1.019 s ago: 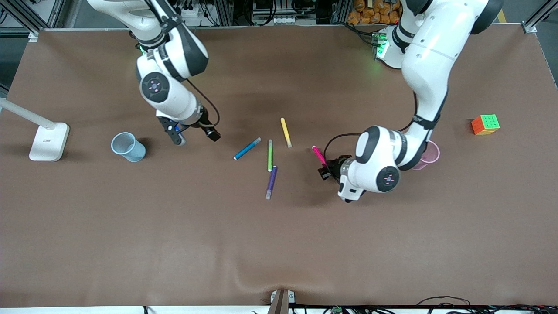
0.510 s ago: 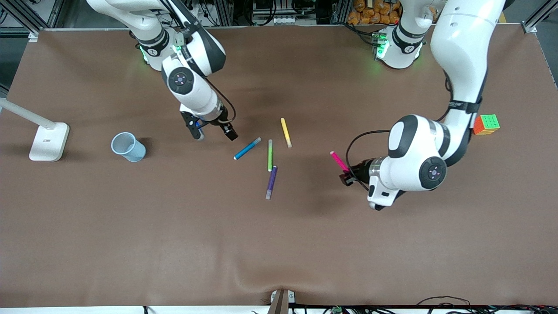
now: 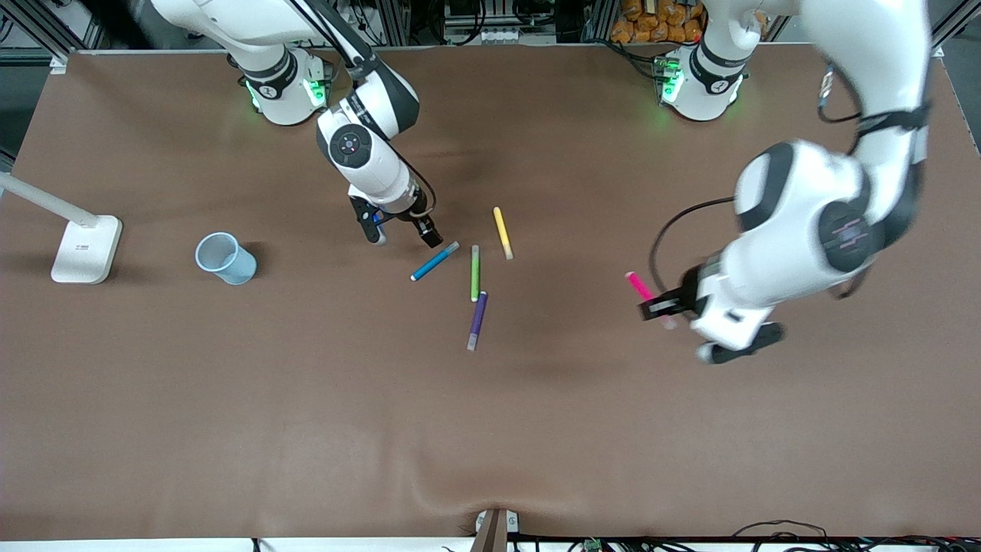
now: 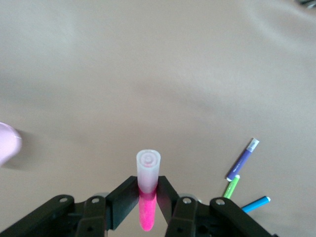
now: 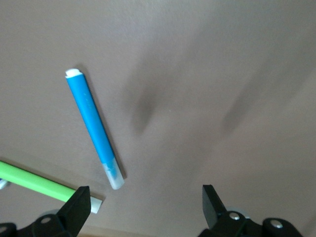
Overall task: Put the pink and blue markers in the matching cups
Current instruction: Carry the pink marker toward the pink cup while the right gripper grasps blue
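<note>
Pink marker (image 4: 147,197) in left claw (image 4: 147,205), airborne

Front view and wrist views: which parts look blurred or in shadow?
Front view: the left arm is motion-smeared, its hand too. Left wrist view: a pale pink blob at the edge is unsharp. Right wrist view: soft shadows streak the table beside the sharp blue marker.

- Pink marker (image 3: 638,287): a slim magenta pen with a pale cap end (image 4: 148,169), being held clear of the table in the left gripper (image 3: 661,309), its magenta end pointing toward 11 o'clock in the front view.
- Blue marker (image 3: 434,261): a bright blue pen lying flat on the table, its pale cap end aiming toward 2 o'clock.
- Blue cup (image 3: 224,258): pale, translucent, sitting toward the right arm's end, at 9 o'clock from the blue marker.
- Pink cup (image 4: 7,143): showing only as a pale blur at the left wrist view's edge.
</note>
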`<state>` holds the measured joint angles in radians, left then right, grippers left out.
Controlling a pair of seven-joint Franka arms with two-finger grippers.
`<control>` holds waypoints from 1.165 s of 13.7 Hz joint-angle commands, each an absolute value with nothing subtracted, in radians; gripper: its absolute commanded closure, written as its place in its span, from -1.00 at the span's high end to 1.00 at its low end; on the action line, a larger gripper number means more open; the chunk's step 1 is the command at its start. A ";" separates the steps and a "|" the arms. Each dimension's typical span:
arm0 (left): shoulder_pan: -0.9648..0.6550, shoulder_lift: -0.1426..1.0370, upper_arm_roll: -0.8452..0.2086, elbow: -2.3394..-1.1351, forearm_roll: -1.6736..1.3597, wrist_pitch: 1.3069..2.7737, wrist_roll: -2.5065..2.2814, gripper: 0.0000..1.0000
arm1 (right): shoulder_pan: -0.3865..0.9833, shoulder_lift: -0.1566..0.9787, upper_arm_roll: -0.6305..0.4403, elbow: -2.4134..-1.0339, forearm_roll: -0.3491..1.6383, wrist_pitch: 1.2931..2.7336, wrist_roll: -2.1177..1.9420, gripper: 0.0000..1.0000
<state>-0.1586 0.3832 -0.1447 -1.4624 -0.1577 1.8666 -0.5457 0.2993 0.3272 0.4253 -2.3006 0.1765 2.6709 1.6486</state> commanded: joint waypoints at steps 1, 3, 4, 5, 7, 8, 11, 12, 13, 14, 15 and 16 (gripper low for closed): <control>-0.140 0.298 -0.143 -1.482 -0.127 1.804 -0.499 -1.00 | 0.310 0.368 0.423 -2.287 0.189 2.716 1.667 1.00; -0.118 0.264 -0.143 -1.485 -0.086 1.760 -0.450 -1.00 | 0.321 0.438 0.425 -2.237 0.190 2.763 1.738 0.97; -0.107 0.253 -0.143 -1.486 -0.083 1.728 -0.398 -1.00 | 0.324 0.457 0.423 -2.212 0.187 2.761 1.762 0.90; -0.092 0.238 -0.141 -1.488 -0.081 1.694 -0.353 -1.00 | 0.324 0.462 0.423 -2.207 0.186 2.761 1.764 0.76; -0.060 0.206 -0.144 -1.509 -0.055 1.675 -0.319 -1.00 | 0.322 0.480 0.422 -2.200 0.179 2.769 1.766 0.52; -0.055 0.181 -0.144 -1.534 -0.010 1.678 -0.308 -1.00 | 0.324 0.495 0.422 -2.185 0.179 2.769 1.766 0.49; -0.019 0.073 -0.150 -1.655 0.037 1.710 -0.308 -1.00 | 0.325 0.523 0.422 -2.166 0.179 2.772 1.769 0.42; -0.017 0.028 -0.153 -1.727 0.037 1.780 -0.310 -1.00 | 0.325 0.525 0.422 -2.164 0.179 2.773 1.769 0.30; -0.014 -0.019 -0.153 -1.815 0.038 1.848 -0.307 -1.00 | 0.325 0.531 0.422 -2.164 0.178 2.776 1.769 0.25; -0.006 -0.059 -0.155 -1.888 0.038 1.906 -0.304 -1.00 | 0.328 0.540 0.422 -2.163 0.178 2.792 1.769 0.15; 0.004 -0.096 -0.153 -1.952 0.043 1.943 -0.299 -1.00 | 0.333 0.549 0.422 -2.163 0.178 2.806 1.769 0.03; 0.014 -0.110 -0.156 -2.003 0.048 2.026 -0.299 -1.00 | 0.334 0.549 0.422 -2.163 0.178 2.806 1.769 -0.08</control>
<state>-0.0166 -0.0120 -0.1420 -1.8362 0.0229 1.8972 -0.3140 0.3164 0.5289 0.4248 -2.1805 0.1767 2.7889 1.7479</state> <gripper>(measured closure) 0.758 0.423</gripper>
